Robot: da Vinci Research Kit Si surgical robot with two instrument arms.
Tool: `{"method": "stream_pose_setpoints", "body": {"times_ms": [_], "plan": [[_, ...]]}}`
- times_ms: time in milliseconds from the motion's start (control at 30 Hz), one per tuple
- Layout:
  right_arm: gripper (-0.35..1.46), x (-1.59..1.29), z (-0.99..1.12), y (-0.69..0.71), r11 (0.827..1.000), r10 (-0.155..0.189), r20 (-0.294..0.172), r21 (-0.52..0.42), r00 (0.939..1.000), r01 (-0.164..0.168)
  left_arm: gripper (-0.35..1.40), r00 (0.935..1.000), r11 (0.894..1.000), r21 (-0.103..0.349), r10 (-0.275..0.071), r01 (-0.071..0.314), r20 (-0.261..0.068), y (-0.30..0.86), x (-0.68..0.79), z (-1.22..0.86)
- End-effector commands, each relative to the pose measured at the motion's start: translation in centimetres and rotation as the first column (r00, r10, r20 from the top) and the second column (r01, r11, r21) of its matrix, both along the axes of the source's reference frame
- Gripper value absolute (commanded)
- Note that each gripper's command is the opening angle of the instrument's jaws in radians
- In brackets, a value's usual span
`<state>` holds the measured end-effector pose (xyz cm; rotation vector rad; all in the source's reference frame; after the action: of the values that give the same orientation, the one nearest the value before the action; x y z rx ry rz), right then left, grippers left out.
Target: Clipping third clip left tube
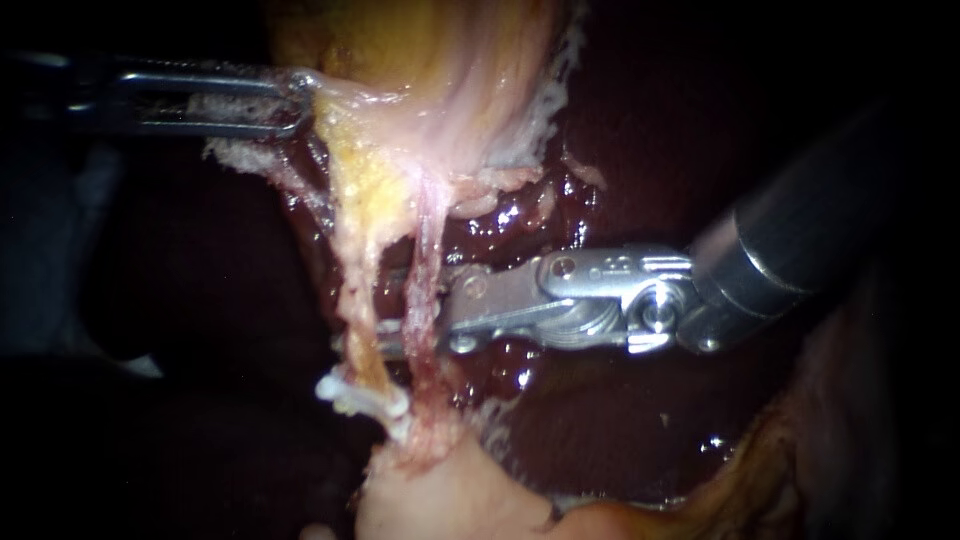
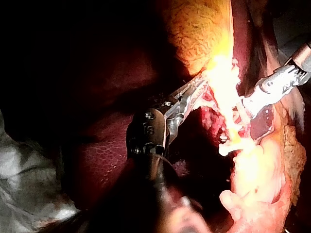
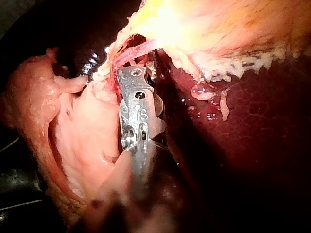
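**2 tubes showing, right instrument laid across both**

Two strands run down from the gallbladder (image 1: pixel 420 60) in endoscope view: left tube (image 1: pixel 355 260), yellowish, and right tube (image 1: pixel 428 260), pinker, just beside it, w/ liver (image 1: pixel 600 400) behind. Our left instrument (image 1: pixel 300 100) comes in up top and its jaws are clamped on the gallbladder's edge, tissue pinched from both sides. Our right instrument (image 1: pixel 392 342) reaches across both tubes halfway down; the tubes pass in front of the metal and the tip pokes out just past the left tube. Tbh we can't tell whether that tip is open or closed, the tubes cover it. White clip (image 1: pixel 350 393) sits on the left tube lower down, just below the right instrument, near where the tubes meet pale tissue (image 1: pixel 440 490). Could be more than one clip there, we can't count em. Right wrist view: tip lies right against the right tube.
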<state>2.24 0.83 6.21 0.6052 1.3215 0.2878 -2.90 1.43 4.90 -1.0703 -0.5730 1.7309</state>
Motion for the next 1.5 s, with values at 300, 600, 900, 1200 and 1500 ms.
{"method": "stream_pose_setpoints", "body": {"times_ms": [300,600,900,1200,1500], "plan": [[0.36,-0.11,0.05,0.03,1.0,0.006,0.004,-0.003,1.0,-0.006,-0.35,1.0,1.0,0.0,0.0,0.0,0.0,0.0,0.0,0.0],[0.41,-0.55,0.27,0.2,0.999,0.034,0.024,-0.013,0.9991,-0.034,-0.35,1.0,1.0,0.0,0.0,0.0,-0.001,0.0,0.0,0.0],[0.42,-0.95,0.25,0.32,0.999,0.033,0.023,-0.006,0.9992,-0.033,-0.35,1.0,1.0,0.0,0.0,0.0,-0.001,0.0,0.0,0.0],[0.43,-1.23,0.09,0.35,1.0,0.021,0.014,0.004,0.9997,-0.021,-0.35,1.0,1.0,0.0,0.0,0.0,0.0,-0.01,0.0,0.0],[0.46,-1.41,-0.09,0.27,1.0,0.004,-0.001,0.01,1.0,-0.004,-0.35,1.0,1.0,0.0,0.0,0.0,0.0,0.0,0.0,0.0]]}}
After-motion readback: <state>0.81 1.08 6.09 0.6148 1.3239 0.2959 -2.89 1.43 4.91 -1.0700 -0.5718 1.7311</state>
